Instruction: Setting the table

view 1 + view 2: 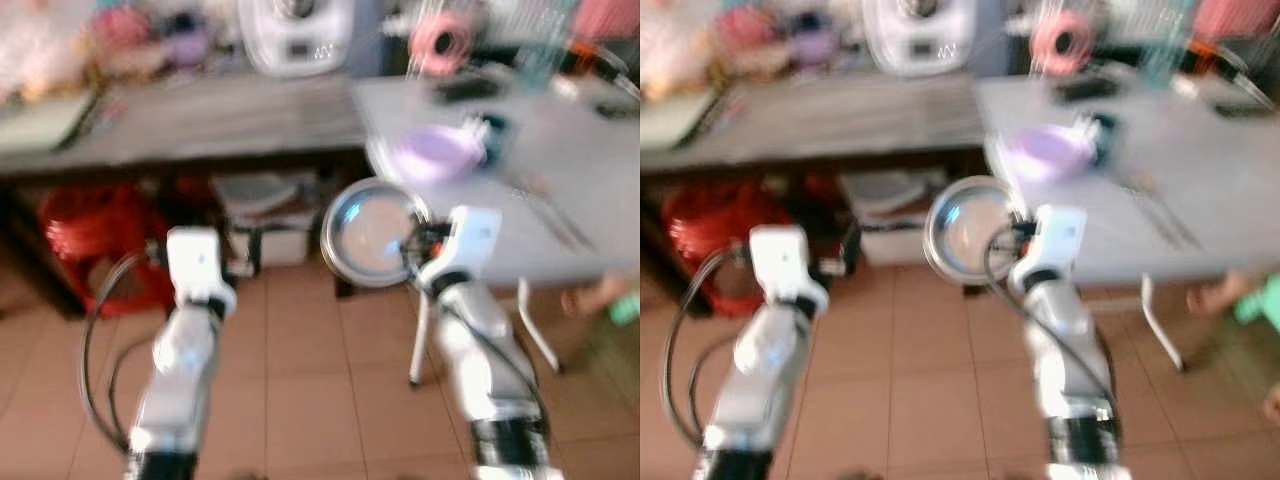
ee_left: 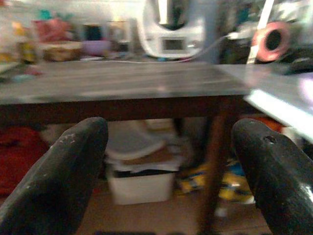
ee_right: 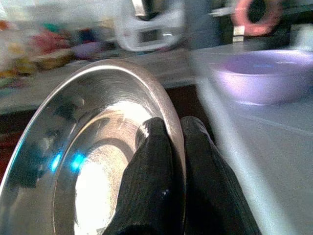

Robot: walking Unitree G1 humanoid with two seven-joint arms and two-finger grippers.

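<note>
My right gripper [image 3: 168, 134] is shut on the rim of a round steel plate [image 1: 372, 232], held tilted in the air just short of the white table [image 1: 590, 170]. A purple bowl [image 1: 437, 152] stands near that table's near left corner, seen close in the right wrist view as the purple bowl [image 3: 261, 76]. My left gripper [image 2: 168, 161] is open with nothing between its fingers; it faces the dark wooden bench. The left arm [image 1: 190, 330] is raised over the tiled floor. The head views are blurred.
A long wooden bench [image 1: 200, 125] on the left carries a white appliance [image 1: 296, 32] and clutter. Under it sit a red basket [image 1: 95, 235] and white boxes [image 1: 265, 215]. Dark items lie on the white table, with a pink ring behind it. A person's hand [image 1: 600, 295] shows at right.
</note>
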